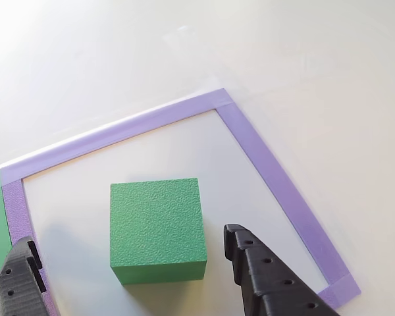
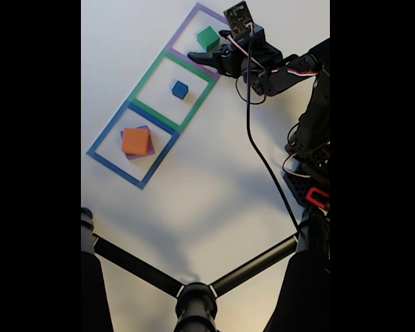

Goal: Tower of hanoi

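The green block (image 1: 158,227) sits low in the other view, between the wide-open claw's (image 1: 128,257) black fingers (image 1: 263,276), touching neither; the claw holds nothing.

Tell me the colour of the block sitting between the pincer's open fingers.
Green block, clearest in the other view, inside the purple tape outline.

Close other view over green block (image 1: 157,227), distant overhead fixed view sharing it (image 2: 207,37)

White glossy tabletop (image 2: 214,200), soft glare upper left in other view; black tripod legs (image 2: 194,290) bottom of fixed view.
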Robot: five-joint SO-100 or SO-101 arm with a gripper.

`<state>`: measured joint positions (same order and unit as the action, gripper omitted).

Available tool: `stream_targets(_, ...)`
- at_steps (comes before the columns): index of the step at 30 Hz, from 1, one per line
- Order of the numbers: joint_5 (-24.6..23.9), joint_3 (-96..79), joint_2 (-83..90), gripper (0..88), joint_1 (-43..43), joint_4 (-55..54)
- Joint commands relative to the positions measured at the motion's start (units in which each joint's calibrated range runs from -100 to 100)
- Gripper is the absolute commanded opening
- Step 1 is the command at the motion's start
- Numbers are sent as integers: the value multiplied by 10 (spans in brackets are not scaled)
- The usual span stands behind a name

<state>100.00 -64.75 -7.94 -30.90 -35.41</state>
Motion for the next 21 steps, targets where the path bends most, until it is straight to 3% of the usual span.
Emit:
stream_targets(1, 0, 22, -4, 304, 5, -18)
stream_targets(9, 0, 28, -19, 282, 7, -26)
stream_targets(21, 0, 45, -36, 154, 17, -31)
